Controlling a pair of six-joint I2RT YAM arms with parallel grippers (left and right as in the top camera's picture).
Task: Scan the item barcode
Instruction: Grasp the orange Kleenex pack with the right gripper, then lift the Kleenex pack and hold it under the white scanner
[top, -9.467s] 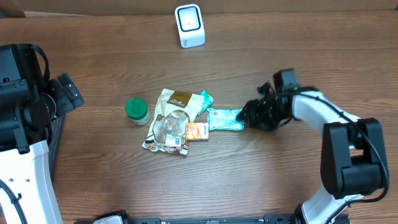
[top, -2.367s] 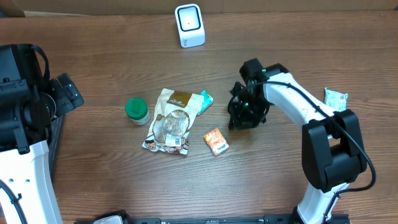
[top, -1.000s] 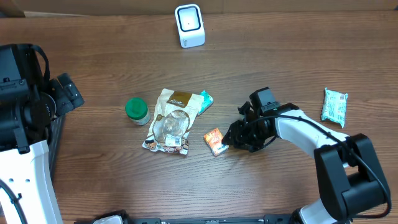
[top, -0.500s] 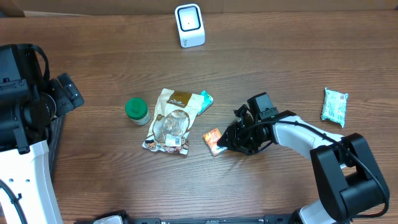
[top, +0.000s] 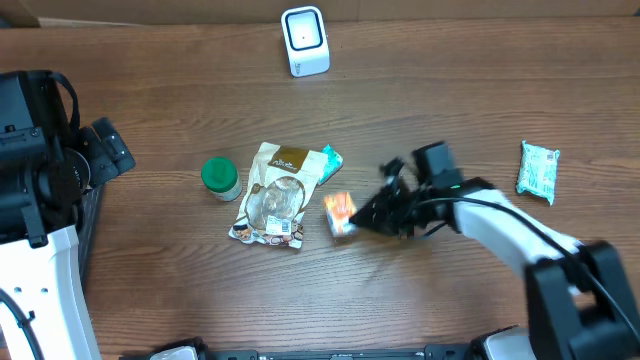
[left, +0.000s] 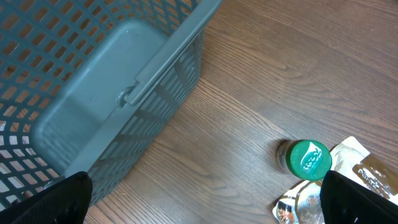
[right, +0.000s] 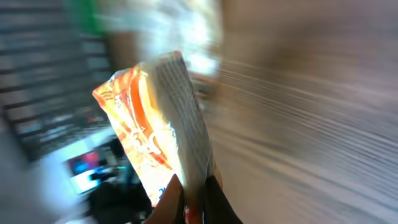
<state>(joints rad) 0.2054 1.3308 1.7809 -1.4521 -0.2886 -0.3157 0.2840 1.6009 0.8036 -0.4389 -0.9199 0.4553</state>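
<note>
A small orange snack packet (top: 339, 213) is held in the air just right of the pile of items, pinched at its right end by my right gripper (top: 357, 218). In the right wrist view the packet (right: 149, 118) rises from between the jaws of my right gripper (right: 194, 186), which are shut on its edge; that view is motion-blurred. The white barcode scanner (top: 304, 41) stands at the table's far edge, well away from the packet. My left gripper (left: 205, 208) hangs wide open with nothing in it at the far left, above bare wood beside the basket.
A green-lidded jar (top: 220, 178) and a brown pouch (top: 275, 190) over a teal packet (top: 330, 160) lie left of the orange packet. Another teal packet (top: 539, 171) lies at the far right. A grey plastic basket (left: 93, 93) sits under the left arm.
My right gripper has shut on the orange packet's edge and lifted it off the table. The right arm is moving. The left arm has not moved.
</note>
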